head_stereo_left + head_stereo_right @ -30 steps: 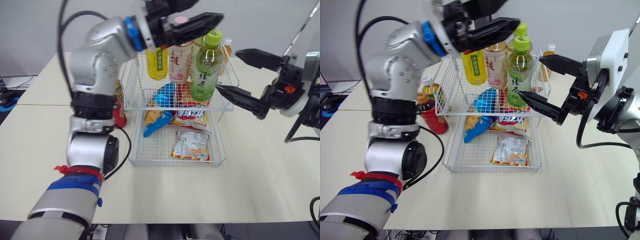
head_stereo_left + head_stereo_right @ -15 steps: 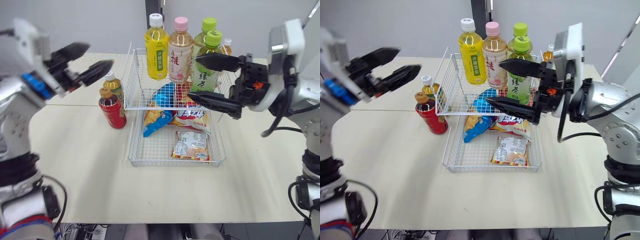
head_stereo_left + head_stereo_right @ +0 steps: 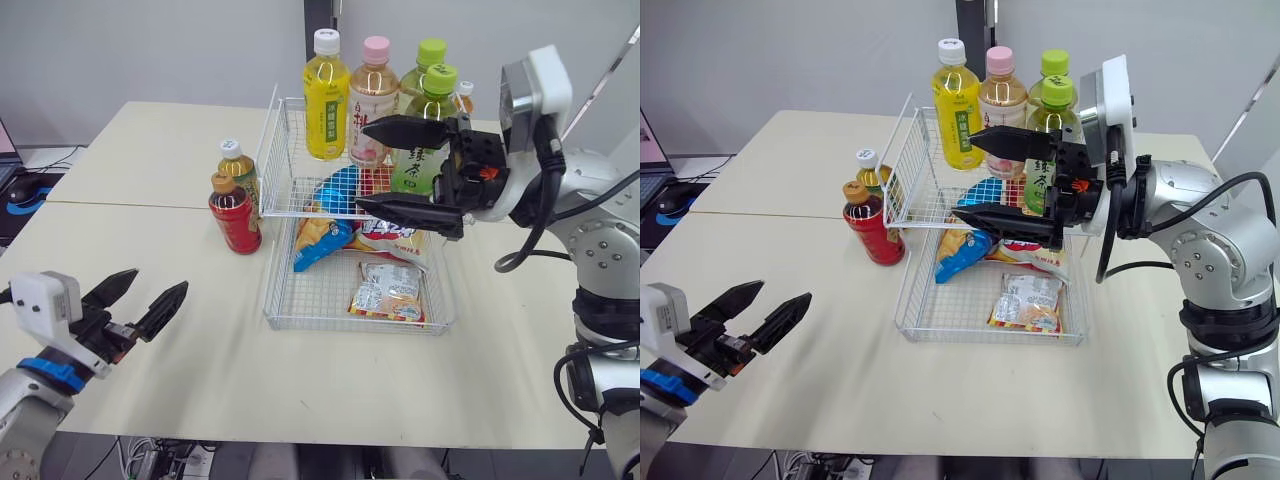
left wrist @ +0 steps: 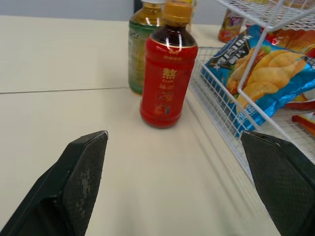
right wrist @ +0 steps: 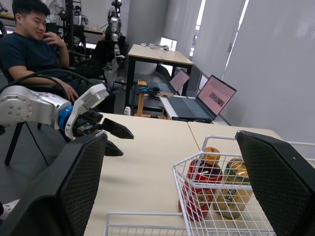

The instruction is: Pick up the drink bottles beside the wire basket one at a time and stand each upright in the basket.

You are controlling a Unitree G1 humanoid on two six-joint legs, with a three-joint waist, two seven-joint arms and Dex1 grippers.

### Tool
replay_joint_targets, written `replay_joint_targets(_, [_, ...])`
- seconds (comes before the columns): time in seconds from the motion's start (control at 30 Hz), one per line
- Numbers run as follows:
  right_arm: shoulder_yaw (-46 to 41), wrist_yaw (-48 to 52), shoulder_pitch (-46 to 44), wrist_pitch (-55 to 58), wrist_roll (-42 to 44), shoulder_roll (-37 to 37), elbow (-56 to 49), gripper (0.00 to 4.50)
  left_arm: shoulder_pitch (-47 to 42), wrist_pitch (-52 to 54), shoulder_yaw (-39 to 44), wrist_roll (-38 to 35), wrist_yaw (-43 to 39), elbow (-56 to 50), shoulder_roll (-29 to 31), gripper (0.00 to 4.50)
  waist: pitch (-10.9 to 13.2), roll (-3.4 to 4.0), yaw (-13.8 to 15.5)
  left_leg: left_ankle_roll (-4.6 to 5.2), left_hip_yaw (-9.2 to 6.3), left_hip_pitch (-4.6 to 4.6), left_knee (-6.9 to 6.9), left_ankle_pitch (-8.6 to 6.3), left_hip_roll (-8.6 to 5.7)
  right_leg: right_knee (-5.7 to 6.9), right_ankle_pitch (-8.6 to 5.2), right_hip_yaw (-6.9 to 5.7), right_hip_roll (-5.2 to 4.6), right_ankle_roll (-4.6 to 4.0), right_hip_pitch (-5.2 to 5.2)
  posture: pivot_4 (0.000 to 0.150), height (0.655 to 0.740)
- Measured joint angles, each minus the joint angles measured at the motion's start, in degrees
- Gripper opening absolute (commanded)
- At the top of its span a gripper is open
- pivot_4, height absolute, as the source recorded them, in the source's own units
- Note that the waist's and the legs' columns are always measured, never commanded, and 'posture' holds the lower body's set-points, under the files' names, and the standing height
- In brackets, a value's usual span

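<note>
left eye view: left gripper (image 3: 155, 287), back down from the wire basket (image 3: 345, 324), fingers apart, empty.
right gripper (image 3: 365, 163): spread wide above the basket, empty.
red bottle (image 3: 234, 213): upright beside basket's left wall; likely next.

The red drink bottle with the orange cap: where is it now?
In the left eye view, the red bottle stands upright on the cream table, just left of the white wire basket, in front of a green-labelled white-capped bottle.

Two bottles (image 3: 235, 210) stand on the table (image 3: 150, 250) just left of the wire basket (image 3: 320, 290), snack bags (image 3: 390, 293) lying inside.
</note>
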Motion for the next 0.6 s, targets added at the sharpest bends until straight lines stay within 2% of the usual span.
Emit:
replay_joint_targets(0.1, [-0.11, 0.37, 0.11, -0.04, 0.00, -0.05, -0.22, 4.50, -0.90, -1.68, -0.10, -0.41, 1.85, 0.01, 0.35, 4.47, -0.01, 0.01, -0.21, 0.00, 0.08, 0.05, 0.03, 0.00, 0.02, 0.00, -0.01, 0.00, 0.06, 0.02, 0.01, 0.150, 0.7400])
replay_joint_targets(0.23, [-0.34, 0.07, 0.26, -0.04, -0.08, 0.06, -0.62, 4.50, -8.45, -2.88, -3.27, 0.25, 4.99, 2.37, 3.15, 4.47, -0.01, 0.00, 0.02, 0.00, 0.05, 0.04, 0.04, 0.00, -0.01, 0.00, 0.00, -0.02, 0.09, 0.02, 0.02, 0.150, 0.7400])
replay_joint_targets(0.4, [-1.62, -1.34, 1.30, 0.47, 0.10, -0.55, -2.29, 4.50, -19.36, -3.80, -13.01, 3.91, 6.40, 10.04, 6.48, 4.47, -0.01, 0.00, -0.05, 0.00, 0.15, 0.01, 0.01, 0.00, -0.04, -0.02, 0.03, -0.06, 0.08, -0.01, -0.01, 0.150, 0.7400])
replay_joint_targets(0.6, [-4.08, -4.29, 2.57, 2.35, 2.05, -1.99, -6.29, 4.50, -33.71, -6.84, -24.45, 11.19, 7.99, 21.45, 7.09, 4.47, -0.01, 0.00, -0.09, 0.00, 0.16, -0.01, -0.01, 0.00, -0.04, -0.01, 0.03, -0.07, 0.11, 0.00, -0.03, 0.150, 0.7400])
